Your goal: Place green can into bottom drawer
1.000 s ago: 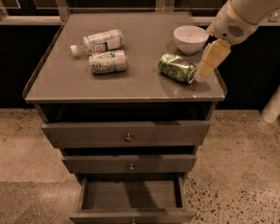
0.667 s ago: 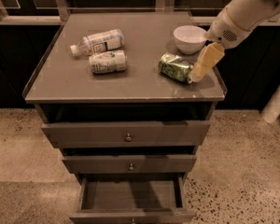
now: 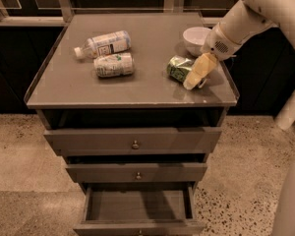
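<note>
The green can [image 3: 179, 68] lies on its side at the right of the cabinet top [image 3: 137, 90]. My gripper [image 3: 195, 77] comes in from the upper right and its yellowish fingers [image 3: 200, 70] lie against the can's right end. The bottom drawer [image 3: 137, 209] is pulled open below; its grey tray holds nothing.
A white bowl [image 3: 196, 38] stands just behind the can. A white-capped labelled bottle [image 3: 103, 43] and a white can with green marks [image 3: 114, 64] lie at the left of the top. The two upper drawers [image 3: 133, 141] are shut. Speckled floor surrounds the cabinet.
My gripper has moved down and left, closer onto the green can's right end. The can and the other things have not moved.
</note>
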`<state>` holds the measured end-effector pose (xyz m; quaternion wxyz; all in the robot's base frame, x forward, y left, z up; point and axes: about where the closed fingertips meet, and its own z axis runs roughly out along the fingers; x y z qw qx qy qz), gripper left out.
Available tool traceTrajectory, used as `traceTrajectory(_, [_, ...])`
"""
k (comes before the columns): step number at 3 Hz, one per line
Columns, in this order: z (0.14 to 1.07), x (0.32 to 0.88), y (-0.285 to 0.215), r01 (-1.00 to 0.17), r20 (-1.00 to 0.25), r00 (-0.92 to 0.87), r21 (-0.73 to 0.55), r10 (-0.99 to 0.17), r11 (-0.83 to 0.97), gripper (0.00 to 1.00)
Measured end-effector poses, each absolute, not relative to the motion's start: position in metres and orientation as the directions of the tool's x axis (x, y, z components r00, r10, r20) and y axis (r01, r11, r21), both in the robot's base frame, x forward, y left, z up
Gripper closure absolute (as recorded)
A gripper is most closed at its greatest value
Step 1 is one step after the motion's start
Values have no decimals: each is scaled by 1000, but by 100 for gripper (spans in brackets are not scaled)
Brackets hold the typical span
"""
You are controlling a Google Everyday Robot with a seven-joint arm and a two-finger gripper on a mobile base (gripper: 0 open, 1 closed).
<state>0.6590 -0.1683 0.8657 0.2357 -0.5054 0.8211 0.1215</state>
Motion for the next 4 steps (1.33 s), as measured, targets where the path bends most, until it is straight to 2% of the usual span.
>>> traceTrajectory(1, [854,667,-159,-882,-521,-398,-9,-755,472,0])
traceTrajectory(2, [838,667,-160,-863,-499,-437,-2,-749,504,18])
traceTrajectory(4, [836,667,-159,-863,-496,-439,1,-749,505,66])
